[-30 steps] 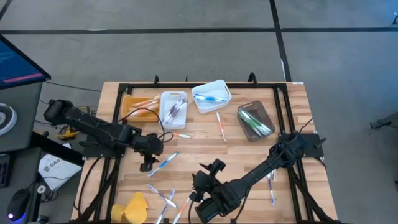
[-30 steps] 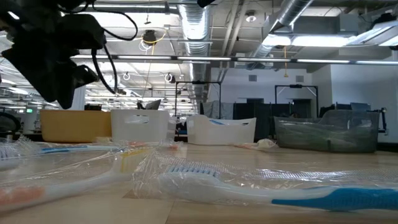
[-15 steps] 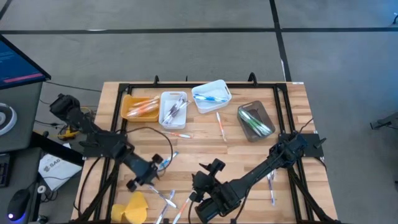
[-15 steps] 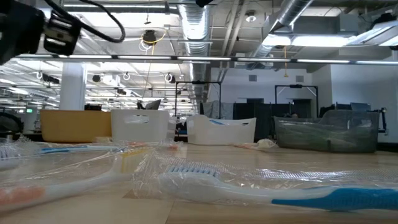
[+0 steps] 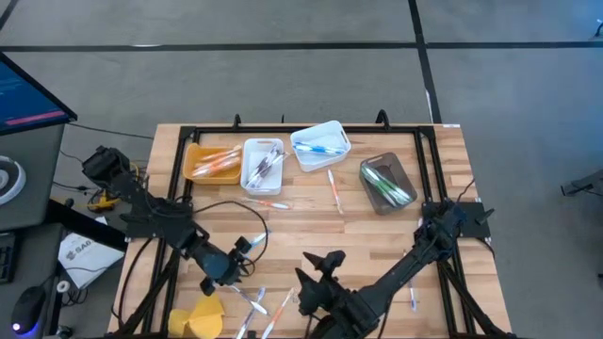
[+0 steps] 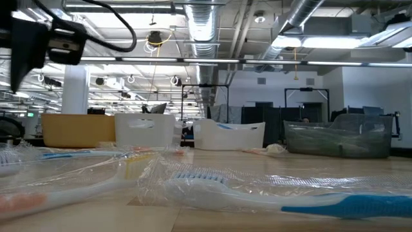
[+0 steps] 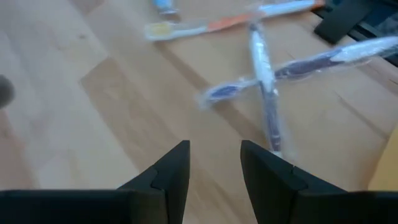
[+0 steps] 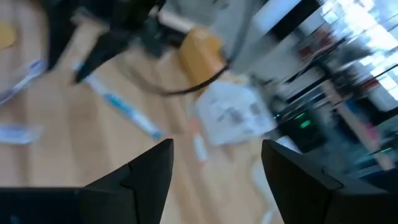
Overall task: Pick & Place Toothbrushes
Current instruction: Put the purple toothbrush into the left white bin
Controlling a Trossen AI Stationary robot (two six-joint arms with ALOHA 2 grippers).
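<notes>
Wrapped toothbrushes lie loose on the wooden table: a blue one point(image 5: 251, 243), three orange ones point(image 5: 274, 204) point(image 5: 334, 191), and a crossed pair point(image 5: 251, 299) point(image 7: 264, 84) near the front edge. My left gripper point(image 5: 229, 273) point(image 7: 214, 158) hovers open over bare wood just short of that crossed pair, slanting down, with nothing between its fingers. My right gripper point(image 5: 316, 270) point(image 8: 214, 168) hangs wide open above the table's near middle, holding nothing. The low view shows a wrapped blue toothbrush point(image 6: 290, 201) up close and my left gripper point(image 6: 32, 45) high at the left.
Along the far side stand an orange bin point(image 5: 209, 162), a white bin point(image 5: 262, 165), a tilted white bin point(image 5: 320, 146) and a dark clear bin point(image 5: 386, 181), each holding toothbrushes. A yellow lump point(image 5: 203, 315) sits at the near left corner. Another toothbrush point(image 5: 412, 282) lies beside the right arm.
My left gripper has swung from the table's middle left toward the near edge, rolling about its own axis, staying open. My right gripper has rolled and shifted slightly. No toothbrush has moved.
</notes>
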